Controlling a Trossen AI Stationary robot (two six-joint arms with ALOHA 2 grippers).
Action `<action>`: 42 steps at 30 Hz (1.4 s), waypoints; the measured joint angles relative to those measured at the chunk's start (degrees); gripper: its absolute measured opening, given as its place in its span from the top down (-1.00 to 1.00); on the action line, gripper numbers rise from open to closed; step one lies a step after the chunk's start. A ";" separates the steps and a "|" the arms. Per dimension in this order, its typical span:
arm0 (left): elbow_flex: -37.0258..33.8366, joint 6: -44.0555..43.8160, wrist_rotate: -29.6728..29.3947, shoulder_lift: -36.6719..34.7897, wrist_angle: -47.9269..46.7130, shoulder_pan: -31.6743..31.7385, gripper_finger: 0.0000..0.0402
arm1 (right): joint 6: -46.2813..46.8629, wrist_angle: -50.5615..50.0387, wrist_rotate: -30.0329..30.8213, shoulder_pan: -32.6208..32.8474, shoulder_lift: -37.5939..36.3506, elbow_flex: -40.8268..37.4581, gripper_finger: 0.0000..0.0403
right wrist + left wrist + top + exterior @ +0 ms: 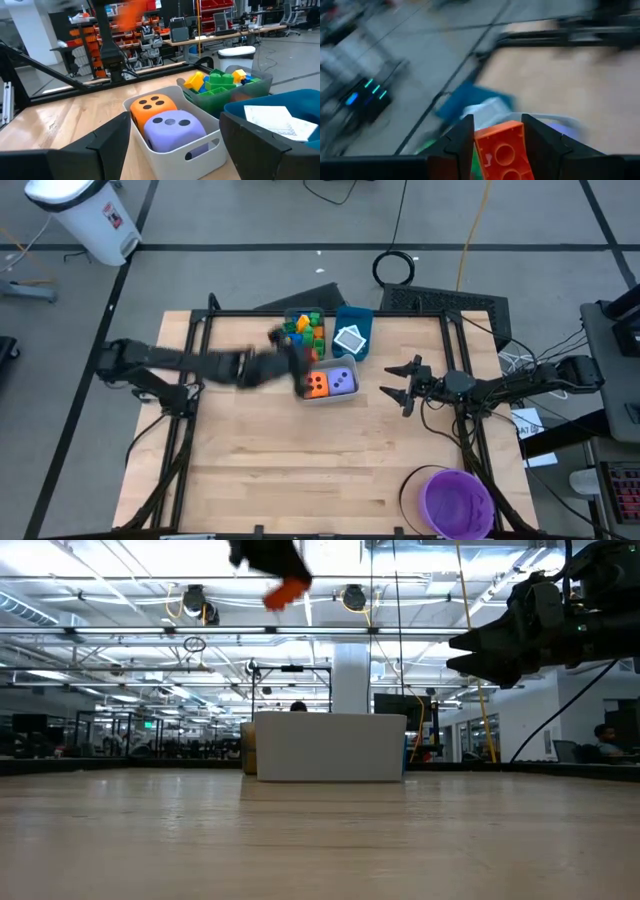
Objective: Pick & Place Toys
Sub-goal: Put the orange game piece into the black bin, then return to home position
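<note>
Left gripper [291,360] hangs over the bins at the table's far side, blurred from above, lifted with an orange brick [285,592] in the low view, fingers [462,142] clamping that brick in its wrist view; right gripper [400,383] waits open, right of the dice.

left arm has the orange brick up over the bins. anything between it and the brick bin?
Nothing visible. The left gripper is shut on the orange brick, held high above the bins. The brick bin is open-topped, already heaped with bricks. The right gripper waits beside the grey bin, apart from it.
</note>
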 joint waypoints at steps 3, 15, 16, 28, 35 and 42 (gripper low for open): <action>0.00 -2.41 5.97 0.19 0.62 11.93 0.28 | -0.56 0.02 0.02 0.00 0.00 0.00 -0.38; 0.01 -12.78 26.88 17.88 5.77 34.84 0.28 | -3.68 1.26 0.17 -0.02 0.00 0.00 -0.38; 0.00 -14.30 26.90 19.16 6.63 35.44 0.28 | -3.79 1.58 0.18 -0.02 -0.02 0.00 -0.39; 0.09 -15.11 27.45 14.25 2.50 38.74 -0.67 | -5.72 2.40 1.92 -1.51 -0.02 0.00 -0.39; -1.78 -9.62 27.53 -0.90 -11.38 34.73 -0.97 | -7.81 2.42 1.72 -1.78 -3.31 0.00 -0.39; -22.01 -5.20 29.25 -27.34 -3.06 26.84 -0.90 | -11.73 -9.25 1.99 0.42 -19.37 0.02 -0.38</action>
